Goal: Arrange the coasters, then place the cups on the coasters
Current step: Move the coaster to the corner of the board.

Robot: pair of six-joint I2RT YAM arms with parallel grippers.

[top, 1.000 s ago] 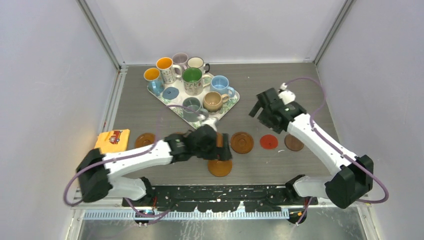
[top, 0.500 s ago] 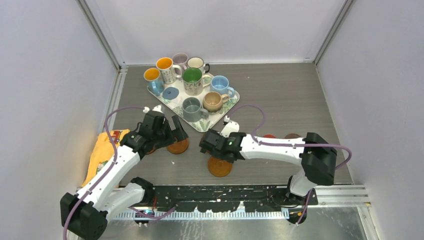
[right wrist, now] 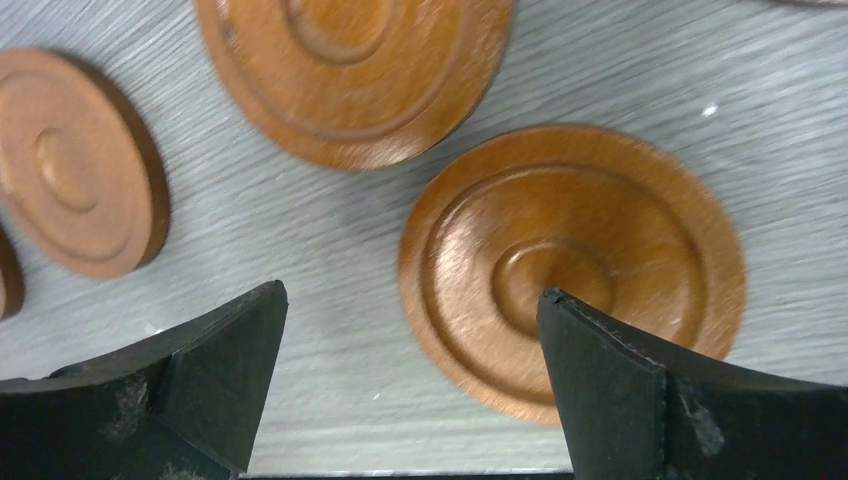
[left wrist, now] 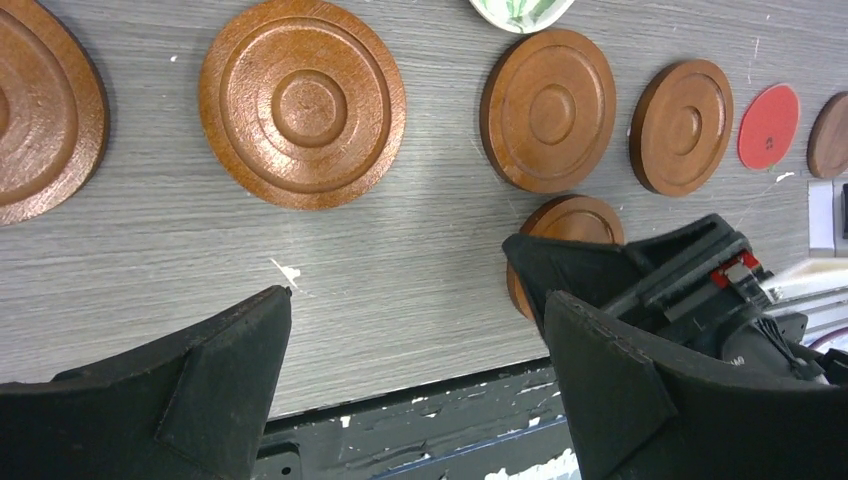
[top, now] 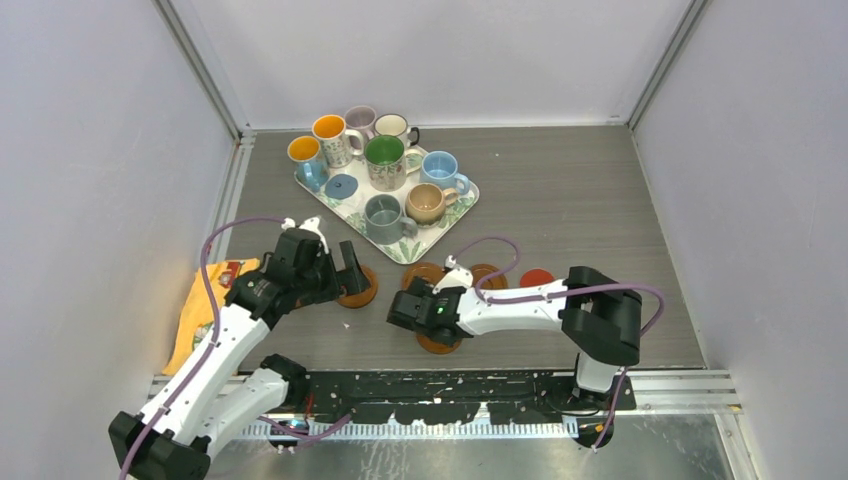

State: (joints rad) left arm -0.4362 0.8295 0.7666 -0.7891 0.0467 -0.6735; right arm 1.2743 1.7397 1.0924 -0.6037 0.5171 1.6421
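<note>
Several cups stand on the leaf-patterned tray [top: 455, 205] at the back, among them a green-inside one [top: 384, 152], a light blue one [top: 438, 166] and a tan one [top: 425, 201]. Wooden coasters lie in a loose row in front of it [top: 425, 272] [top: 487, 272], with a thin red coaster [top: 537, 277] to the right. My left gripper [top: 345, 283] [left wrist: 415, 300] is open and empty well above the table. My right gripper [top: 410, 310] [right wrist: 412, 292] is open low over the near coaster [top: 442, 343] [right wrist: 572, 265], one finger over its edge.
A yellow cloth [top: 200, 305] lies at the left edge beside my left arm. A small blue disc [top: 341, 186] sits on the tray among the cups. The black base rail [top: 450, 390] runs along the near edge. In the left wrist view a dark brown coaster [left wrist: 830, 135] lies past the red one.
My left arm has pulled back from the centre to the left coaster. My right arm has swung from the back right down to the near coaster. Both grippers stay open.
</note>
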